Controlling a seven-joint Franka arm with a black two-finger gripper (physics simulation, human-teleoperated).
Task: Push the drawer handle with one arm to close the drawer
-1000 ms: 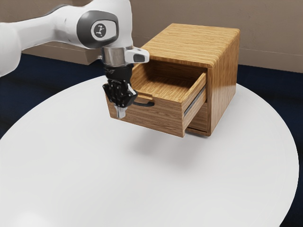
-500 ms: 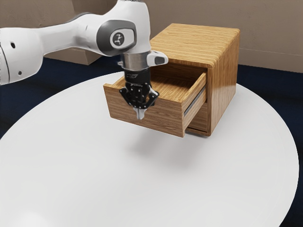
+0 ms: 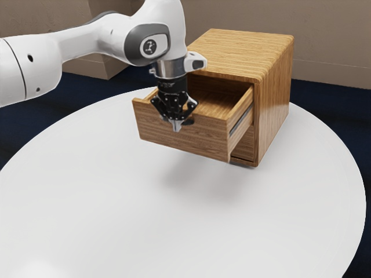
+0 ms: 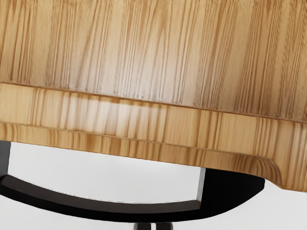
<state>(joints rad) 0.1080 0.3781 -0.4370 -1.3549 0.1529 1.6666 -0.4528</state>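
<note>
My gripper [image 3: 177, 127] is shut and points down at the front of the pulled-out upper drawer [image 3: 197, 139], its tips level with the black handle [image 3: 188, 122], which it partly covers. In the wrist view the curved handle [image 4: 110, 211] spans the outer side of the drawer front [image 4: 120, 115]. The gripper [image 4: 153, 226] has its two dark fingertips close together just outside the handle's bow, with nothing seen between them. Whether they touch the bow I cannot tell. The drawer stands well out of the wooden cabinet [image 3: 272, 104].
Below the open drawer, a lower front [image 3: 243, 149] sits in the cabinet. The round white table [image 3: 174, 226] extends in front of the cabinet, and its curved edge runs past the cabinet's side at the exterior view's right.
The drawer has slid slightly inward since the earlier frames. My gripper first moved toward the exterior view's right along the drawer front, then shifted slightly up in that view, toward the cabinet.
</note>
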